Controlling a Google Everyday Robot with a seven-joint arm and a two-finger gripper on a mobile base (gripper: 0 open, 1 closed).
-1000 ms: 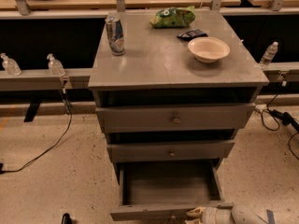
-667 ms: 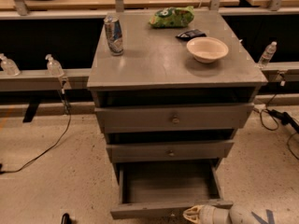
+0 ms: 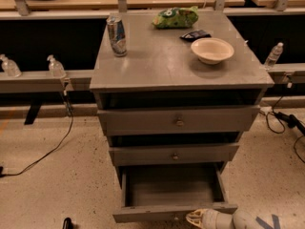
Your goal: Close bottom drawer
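Note:
The bottom drawer (image 3: 171,187) of the grey cabinet is pulled out toward me, an empty grey box with a low front panel (image 3: 157,214) near the lower edge of the view. My gripper (image 3: 194,217) comes in from the lower right on a white arm and sits at the right part of that front panel, against or just in front of it. The top drawer (image 3: 178,120) and middle drawer (image 3: 174,154) above are pushed in.
On the cabinet top (image 3: 157,61) stand a can (image 3: 116,35), a cream bowl (image 3: 212,49), a green chip bag (image 3: 175,17) and a small dark packet (image 3: 195,35). Cables lie on the speckled floor at left (image 3: 43,154) and right (image 3: 283,120). Bottles sit on side ledges.
The gripper has shifted slightly left along the bottom drawer's front panel. The drawer stands about as far open as before.

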